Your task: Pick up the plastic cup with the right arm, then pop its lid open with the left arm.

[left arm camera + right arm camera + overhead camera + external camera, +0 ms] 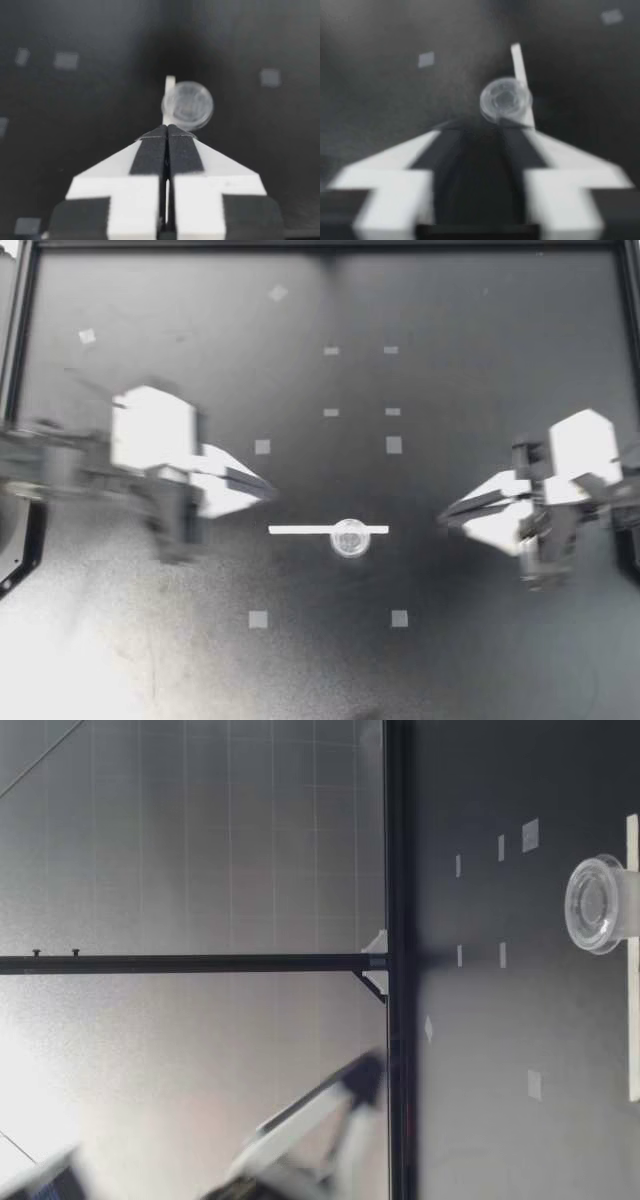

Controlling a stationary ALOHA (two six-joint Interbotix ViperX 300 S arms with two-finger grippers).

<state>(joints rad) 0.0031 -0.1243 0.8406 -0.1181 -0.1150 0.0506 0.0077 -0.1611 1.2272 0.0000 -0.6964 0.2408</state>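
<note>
A small clear round cup (350,537) stands on a thin white strip (300,530) at the middle of the dark table. My left gripper (268,488) hovers off the strip's left end, apart from the cup. In the left wrist view the left gripper (167,128) is shut on nothing, with the cup (187,105) and strip (170,84) just ahead of it. My right gripper (450,512) points at the cup from the right. The right wrist view shows this gripper (482,127) open and empty, the cup (505,100) ahead of it. In the low view the cup (597,904) stands upright.
Small grey tape squares (394,445) dot the table. A black frame rail (20,360) runs along the left and far edges. In the low view part of one arm (310,1120) hangs blurred above the table beyond the far rail (398,1020).
</note>
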